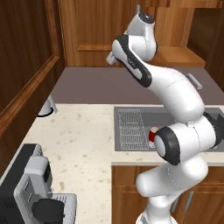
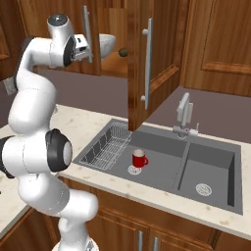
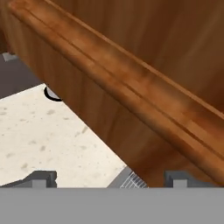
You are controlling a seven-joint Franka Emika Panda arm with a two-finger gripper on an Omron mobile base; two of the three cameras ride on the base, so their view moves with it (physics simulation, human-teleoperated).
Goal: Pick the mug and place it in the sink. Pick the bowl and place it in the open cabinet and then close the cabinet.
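Note:
The small red mug [image 2: 139, 159] stands upright in the left basin of the dark grey sink [image 2: 186, 159]. In the left base view the arm hides most of the mug [image 1: 152, 136]. The speckled bowl [image 2: 106, 44] rests on the shelf inside the upper cabinet, whose door [image 2: 162, 59] stands open. My gripper [image 2: 87, 47] is raised at shelf height just left of the bowl, open and holding nothing. In the hand view its fingertips [image 3: 43, 178] are spread wide in front of a panelled wooden edge [image 3: 131, 92].
A white wire rack [image 2: 105, 147] fills the sink's left end and a faucet [image 2: 184, 115] stands behind it. A long bar handle [image 2: 147, 63] runs down the open door. A coffee machine [image 1: 30, 188] sits at the counter's near left corner.

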